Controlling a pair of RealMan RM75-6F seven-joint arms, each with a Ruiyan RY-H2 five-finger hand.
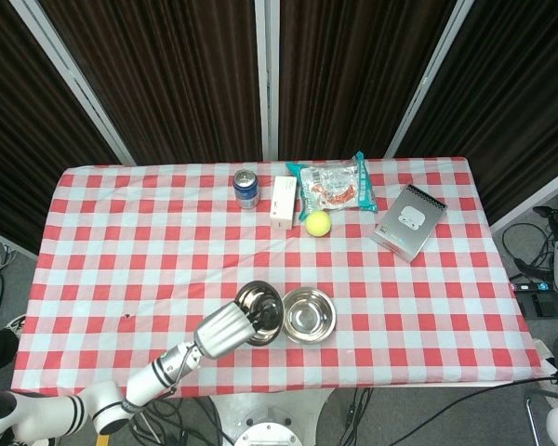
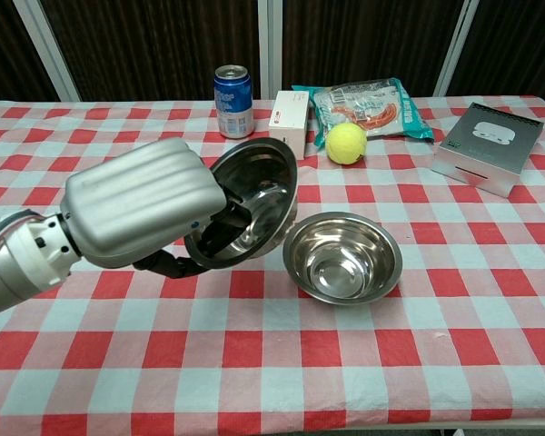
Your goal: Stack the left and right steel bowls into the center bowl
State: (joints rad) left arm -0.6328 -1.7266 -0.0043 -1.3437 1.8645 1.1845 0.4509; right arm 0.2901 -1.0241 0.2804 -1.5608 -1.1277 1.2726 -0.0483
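My left hand (image 2: 141, 213) (image 1: 224, 330) holds a steel bowl (image 2: 250, 195) (image 1: 259, 310) tilted in the air, one finger inside the rim and the other outside. That bowl hangs just left of the center steel bowl (image 2: 342, 256) (image 1: 308, 314), which sits upright on the checked tablecloth; their rims are close together. No other steel bowl shows in either view. Only a bit of my right arm shows at the right edge of the head view, and my right hand shows there only in part.
Along the back stand a blue can (image 2: 233, 101), a white box (image 2: 289, 124), a yellow ball (image 2: 345, 143), a snack bag (image 2: 371, 104) and a grey box (image 2: 489, 147). The table's front edge (image 2: 272, 418) runs close below the bowls.
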